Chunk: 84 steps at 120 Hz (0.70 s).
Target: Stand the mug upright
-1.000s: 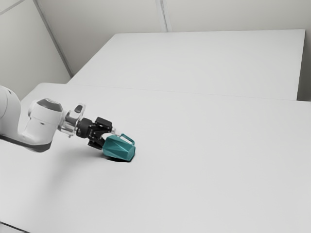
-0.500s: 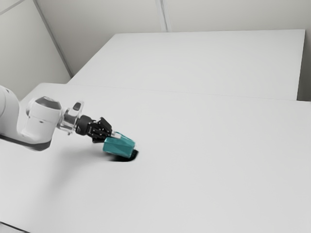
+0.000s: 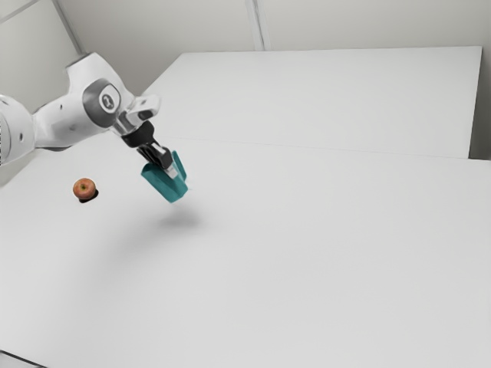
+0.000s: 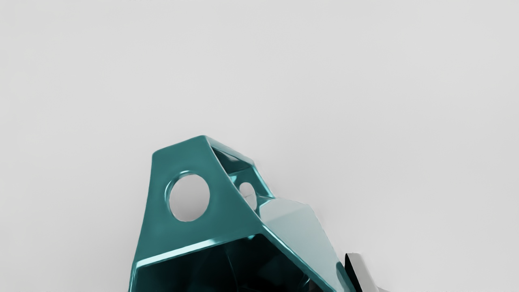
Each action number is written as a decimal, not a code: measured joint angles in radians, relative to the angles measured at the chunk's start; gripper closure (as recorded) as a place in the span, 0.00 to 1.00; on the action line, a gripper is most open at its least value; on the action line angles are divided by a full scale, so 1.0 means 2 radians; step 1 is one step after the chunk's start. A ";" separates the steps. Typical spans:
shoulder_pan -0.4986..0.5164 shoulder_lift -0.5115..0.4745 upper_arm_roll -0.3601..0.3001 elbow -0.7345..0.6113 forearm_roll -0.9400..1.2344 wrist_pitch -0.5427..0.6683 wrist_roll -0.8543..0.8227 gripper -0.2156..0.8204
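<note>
The fingers [image 3: 171, 172] are closed on the wall of the teal mug [image 3: 163, 184], which hangs between them above the tabletop [image 3: 307, 245], tilted rather than upright, with its shadow on the surface below. Its dark, open mouth faces back toward the hand in the wrist view, and the handle [image 4: 178, 235], pierced by a round hole, juts out beside the fingers. An apple [image 3: 84, 188] sits well apart from the fingers, toward the exterior view's left.
</note>
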<state>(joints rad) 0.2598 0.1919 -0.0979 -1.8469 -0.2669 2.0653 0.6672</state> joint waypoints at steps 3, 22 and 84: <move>-0.005 0.005 -0.001 0.002 0.027 0.010 -0.006 0.96; -0.024 0.034 -0.002 0.002 0.132 0.060 -0.045 0.96; -0.026 0.078 -0.001 -0.009 0.162 0.115 -0.138 0.62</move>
<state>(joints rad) 0.2072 0.3481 -0.1000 -1.8656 0.0561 2.2962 0.3911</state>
